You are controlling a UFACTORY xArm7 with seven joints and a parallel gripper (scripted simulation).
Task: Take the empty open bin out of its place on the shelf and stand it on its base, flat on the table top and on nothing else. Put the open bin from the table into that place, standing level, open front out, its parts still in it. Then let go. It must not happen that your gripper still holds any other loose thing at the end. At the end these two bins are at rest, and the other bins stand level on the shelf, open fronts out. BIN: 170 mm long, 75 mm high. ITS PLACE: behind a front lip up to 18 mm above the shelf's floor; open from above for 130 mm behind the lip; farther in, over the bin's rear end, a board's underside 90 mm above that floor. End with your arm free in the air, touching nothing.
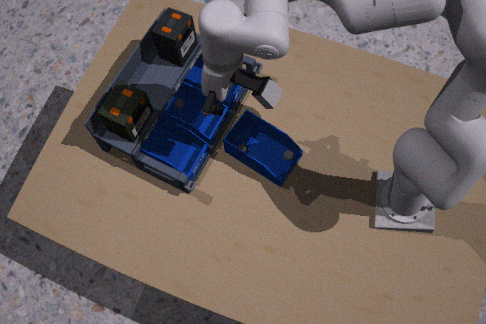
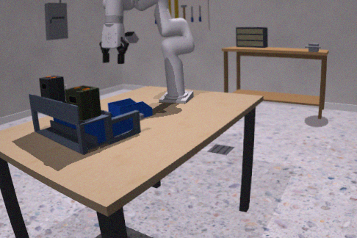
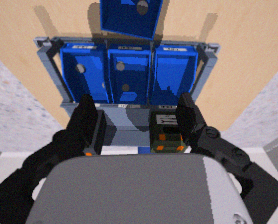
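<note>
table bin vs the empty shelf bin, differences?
The table bin stands on the table in front of the shelf; the empty bin sits in an end slot. The table bin holds parts; the empty bin shows none. Both are blue, open-topped, seemingly alike in size, and untouched by the open gripper high above.
</note>
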